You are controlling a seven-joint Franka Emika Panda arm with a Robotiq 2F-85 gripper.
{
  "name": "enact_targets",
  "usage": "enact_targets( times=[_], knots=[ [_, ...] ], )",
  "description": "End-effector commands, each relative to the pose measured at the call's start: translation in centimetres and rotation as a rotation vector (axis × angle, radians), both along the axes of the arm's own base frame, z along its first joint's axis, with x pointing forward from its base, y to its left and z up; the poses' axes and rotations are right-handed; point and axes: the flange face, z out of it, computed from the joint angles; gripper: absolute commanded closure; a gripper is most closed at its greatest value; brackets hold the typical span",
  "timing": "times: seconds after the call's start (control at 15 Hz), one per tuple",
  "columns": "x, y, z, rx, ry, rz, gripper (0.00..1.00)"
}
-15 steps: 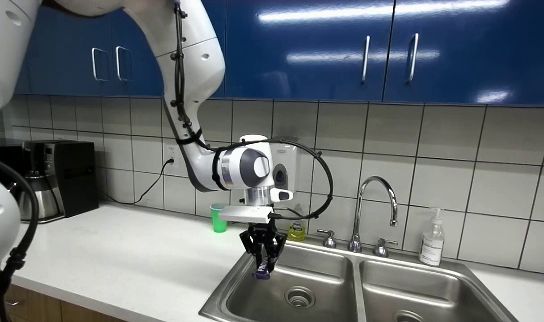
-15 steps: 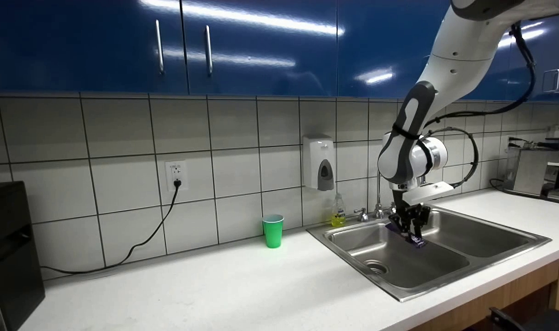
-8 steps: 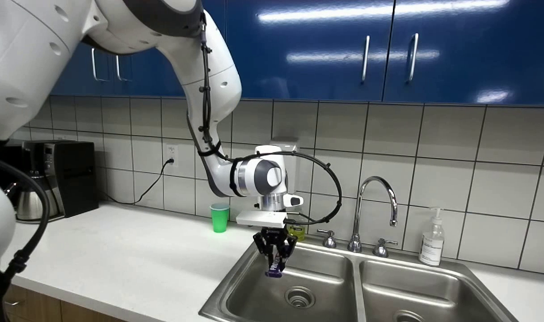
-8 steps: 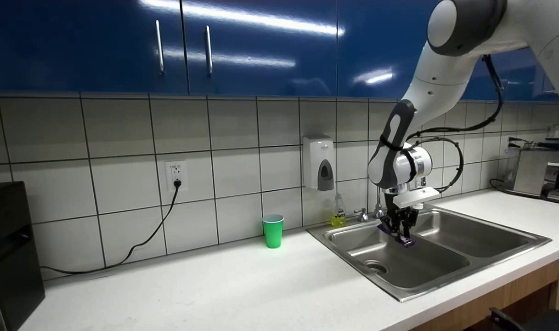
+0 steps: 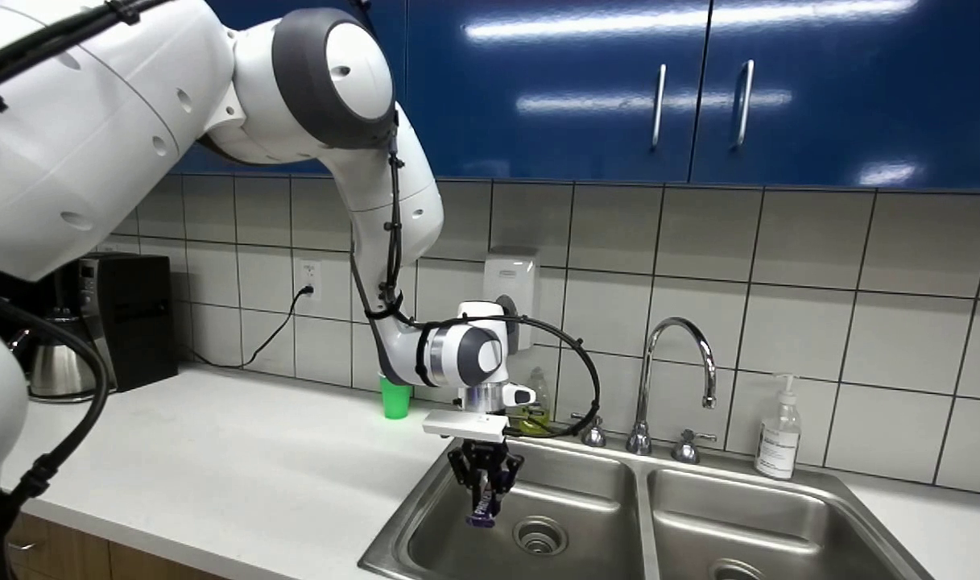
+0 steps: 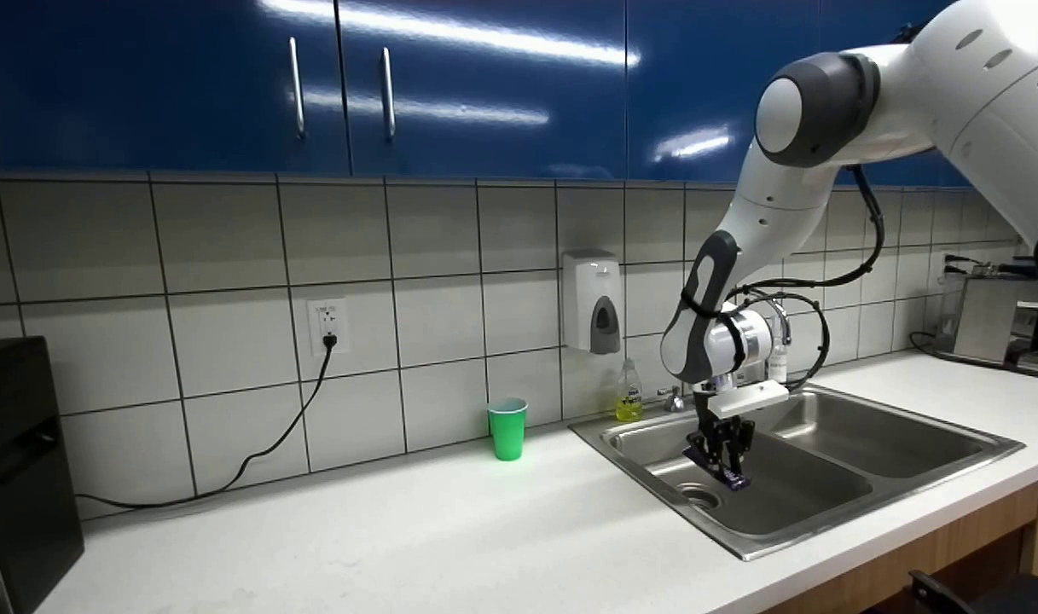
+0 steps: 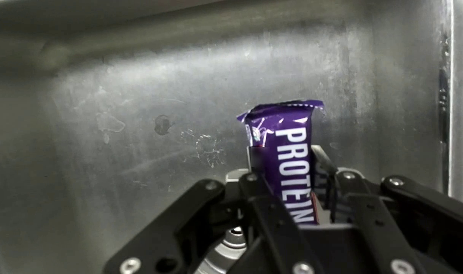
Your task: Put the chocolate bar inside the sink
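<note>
Down it comes! In both exterior views the gripper (image 5: pixel 485 498) sits lower in the frame than half a second ago, and slightly further left. The jaws are narrow, clamped along both long sides of the chocolate bar (image 7: pixel 286 160), its purple PROTEIN wrapper right of centre in the wrist view, one crimped end sticking out ahead of the grip. Below lies the sink (image 5: pixel 645 515); in an exterior view the bar hangs over the left basin (image 5: pixel 594 524), lower middle of the frame, left of the round drain (image 5: pixel 540 536) and a touch higher. How high above the basin floor, I can't tell. And look at the arm (image 5: pixel 373 193): its dark-ringed joint drops further into the upper left, and its lower bend now covers part of the top of the green cup (image 5: pixel 394 403), which showed whole before.
</note>
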Motion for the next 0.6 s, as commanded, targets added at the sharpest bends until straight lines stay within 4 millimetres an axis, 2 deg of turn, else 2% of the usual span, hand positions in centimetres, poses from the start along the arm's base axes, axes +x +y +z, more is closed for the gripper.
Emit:
enact_targets(
  times=[0.0,0.53],
  knots=[
    [0.8,-0.5,-1.6,0.027,0.034,0.006,0.90],
    [0.6,-1.2,-5.6,0.013,0.064,-0.005,0.90]
  ],
)
